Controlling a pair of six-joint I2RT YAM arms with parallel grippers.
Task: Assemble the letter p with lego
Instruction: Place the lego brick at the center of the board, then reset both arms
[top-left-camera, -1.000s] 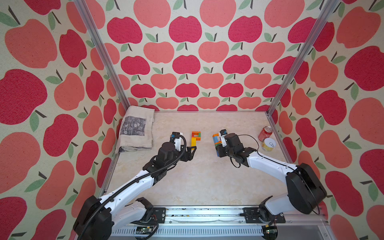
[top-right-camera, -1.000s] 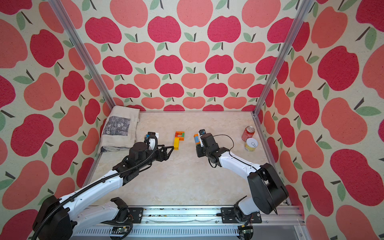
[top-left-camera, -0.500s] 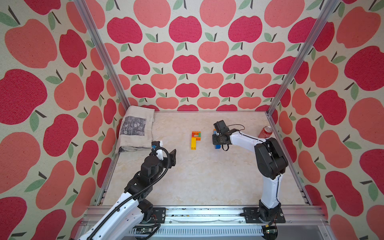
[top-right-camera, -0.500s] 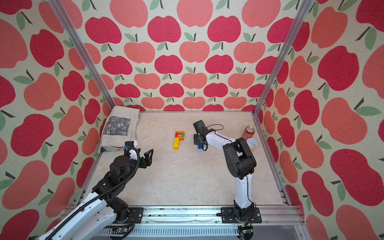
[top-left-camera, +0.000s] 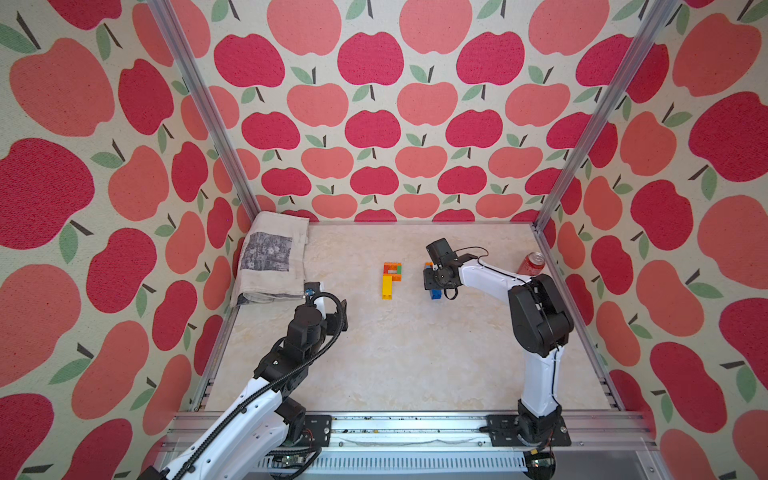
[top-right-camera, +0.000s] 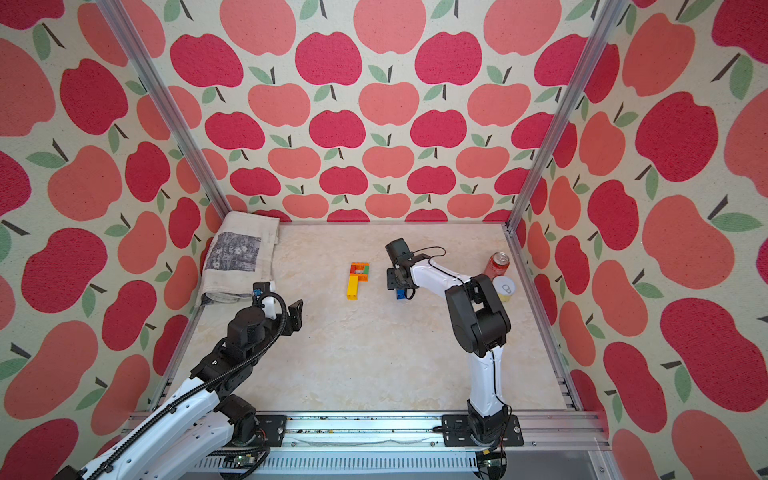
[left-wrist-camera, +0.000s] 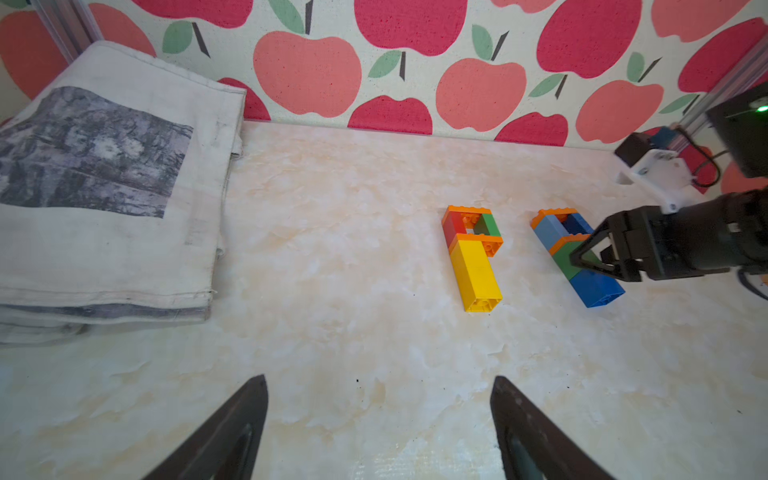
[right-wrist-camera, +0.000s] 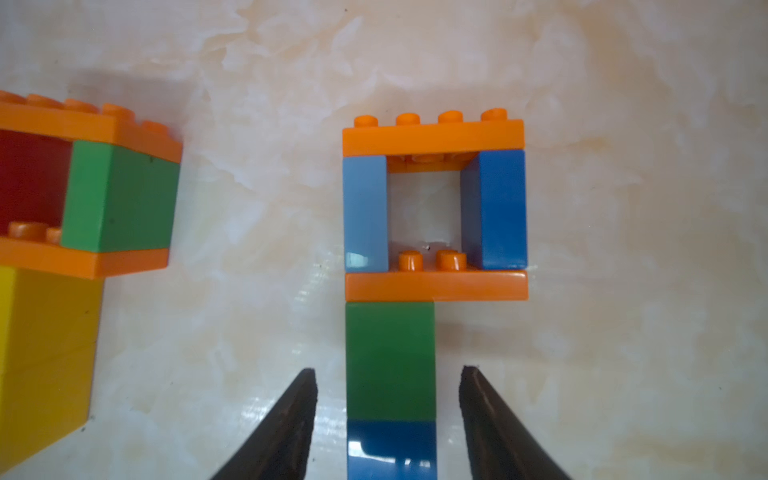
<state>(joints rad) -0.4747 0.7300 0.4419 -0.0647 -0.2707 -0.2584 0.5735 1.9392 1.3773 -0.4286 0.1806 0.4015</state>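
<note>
We just laid the finished blue P (right-wrist-camera: 436, 286) on the bench (top-left-camera: 395, 353) beside the yellow P (top-left-camera: 387, 284). Right jaws released it, part-open; left jaws wide, empty.

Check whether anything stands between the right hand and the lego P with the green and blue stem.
Nothing visible does. The right hand is open astride the green stem brick of that lego P, with a bare gap on either side. The yellow-stemmed P lies apart, to one side.
</note>
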